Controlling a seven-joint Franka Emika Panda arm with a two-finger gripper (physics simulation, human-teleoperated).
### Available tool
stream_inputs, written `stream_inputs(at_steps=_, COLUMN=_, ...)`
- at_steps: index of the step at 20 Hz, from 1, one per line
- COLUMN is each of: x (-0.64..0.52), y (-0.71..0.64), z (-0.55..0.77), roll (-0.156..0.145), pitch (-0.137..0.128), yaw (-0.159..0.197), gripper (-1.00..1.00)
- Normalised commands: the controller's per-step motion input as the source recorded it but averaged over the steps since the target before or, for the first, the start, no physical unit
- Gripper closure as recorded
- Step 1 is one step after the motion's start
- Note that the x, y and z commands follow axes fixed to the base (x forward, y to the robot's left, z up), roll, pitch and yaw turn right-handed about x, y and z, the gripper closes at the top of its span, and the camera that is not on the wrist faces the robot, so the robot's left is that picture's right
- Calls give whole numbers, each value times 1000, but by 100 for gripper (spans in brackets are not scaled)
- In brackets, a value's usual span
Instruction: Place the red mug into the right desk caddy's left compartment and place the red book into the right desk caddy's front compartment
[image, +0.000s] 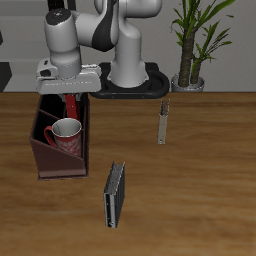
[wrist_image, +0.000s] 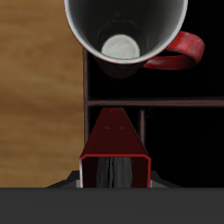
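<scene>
One camera hangs high before the table (image: 200, 160), well back, looking down at it and the robot arm (image: 110, 35) at twelve o'clock. The other rides on the gripper (wrist_image: 112, 171), staring straight down, very close. Both take in the red mug (image: 66, 135) in the caddy (image: 45, 160); the near one shows the mug at twelve o'clock, the red book (wrist_image: 114, 144) at six.
</scene>
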Motion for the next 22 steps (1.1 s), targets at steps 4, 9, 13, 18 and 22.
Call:
stream_inputs(at_steps=4, x=23, y=-1, z=-90, roll=-6, pitch=9, yaw=-2, gripper=100)
stream_inputs(at_steps=9, x=33, y=-5, z=-96, roll=-1, pitch=13, yaw=2, gripper=100)
stream_inputs(at_steps=13, x=55, y=-17, z=-135, roll=-11, pitch=16, yaw=5, gripper=100)
stream_inputs(at_steps=18, x=56, y=3, z=-113, roll=-12, pitch=13, yaw=7, gripper=100)
stream_inputs(at_steps=22, x=32, y=0, z=-37, roll=-34, pitch=-11, yaw=20, gripper=-100)
